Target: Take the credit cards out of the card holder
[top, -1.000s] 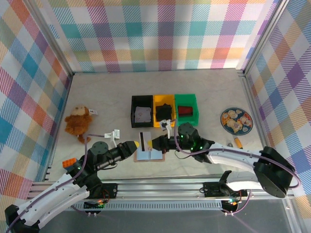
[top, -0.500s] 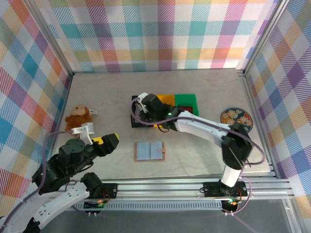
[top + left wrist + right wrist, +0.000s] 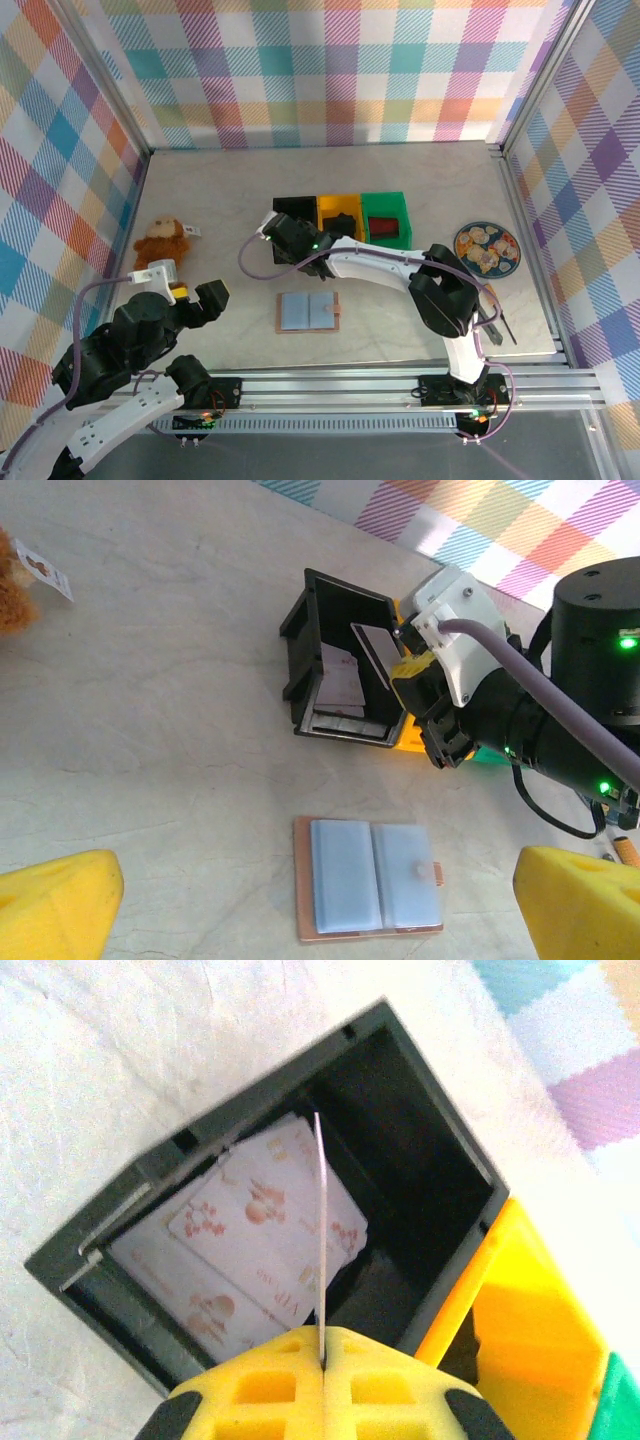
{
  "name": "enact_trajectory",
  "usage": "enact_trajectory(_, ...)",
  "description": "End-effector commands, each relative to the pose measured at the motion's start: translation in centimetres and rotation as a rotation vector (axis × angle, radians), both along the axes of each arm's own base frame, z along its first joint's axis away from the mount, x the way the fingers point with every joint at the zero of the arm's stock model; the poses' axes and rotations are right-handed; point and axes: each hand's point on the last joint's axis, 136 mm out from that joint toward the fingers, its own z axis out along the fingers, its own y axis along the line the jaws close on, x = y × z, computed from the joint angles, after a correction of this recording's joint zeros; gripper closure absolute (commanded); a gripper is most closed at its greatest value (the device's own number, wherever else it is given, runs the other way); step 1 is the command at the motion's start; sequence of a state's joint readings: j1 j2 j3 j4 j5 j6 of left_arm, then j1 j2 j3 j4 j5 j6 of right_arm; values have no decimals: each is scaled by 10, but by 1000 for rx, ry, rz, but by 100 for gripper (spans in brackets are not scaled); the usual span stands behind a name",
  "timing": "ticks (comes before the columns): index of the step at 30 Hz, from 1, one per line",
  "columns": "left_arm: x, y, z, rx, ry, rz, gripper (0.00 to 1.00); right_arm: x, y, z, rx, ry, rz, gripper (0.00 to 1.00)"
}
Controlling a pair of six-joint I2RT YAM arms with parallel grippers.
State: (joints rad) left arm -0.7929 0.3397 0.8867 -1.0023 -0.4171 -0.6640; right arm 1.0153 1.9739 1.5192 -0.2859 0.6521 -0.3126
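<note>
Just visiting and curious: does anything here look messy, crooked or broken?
Nothing spilled or broken. The cards in the black bin lie crooked and overlapping, and the right claw holds another card edge-on over them.

On your pale marbled table (image 3: 220, 190) you have the card holder (image 3: 308, 312) lying open near the front. Behind it a black bin (image 3: 297, 662), a yellow bin (image 3: 338, 199) and a green bin (image 3: 384, 197) stand side by side. A plush monkey (image 3: 162, 244) lies at the left, a plate (image 3: 460, 243) at the right.
</note>
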Motion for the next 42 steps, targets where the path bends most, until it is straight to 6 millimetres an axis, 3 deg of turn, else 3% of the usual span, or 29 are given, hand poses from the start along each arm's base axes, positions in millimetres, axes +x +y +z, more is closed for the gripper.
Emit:
enact_trajectory(1,-1,10,0,31,-11,30,0,11,12,9,-58,-116,80,100)
enact_trajectory(6,-1,12,-1,34,-14,39,0,17,22,-6,-144,-177,166,100)
enact_trajectory(13,-1,15,-1,33,-18,51,0,24,20,-33,-208,-183,221,100)
enact_trajectory(24,0,15,-3,35,-17,56,0,31,7,-2,-178,-295,191,100)
enact_trajectory(32,-1,18,-3,29,-26,65,0,36,-9,-1,-218,-290,160,100)
enact_trajectory(35,0,17,-3,31,-26,66,0,39,-10,-9,-264,-285,161,100)
enact_trajectory(39,-1,17,-3,32,-24,66,0,39,-10,-2,-252,-294,155,100)
enact_trajectory(42,0,17,-4,32,-24,65,0,42,-7,-11,-294,-293,177,100)
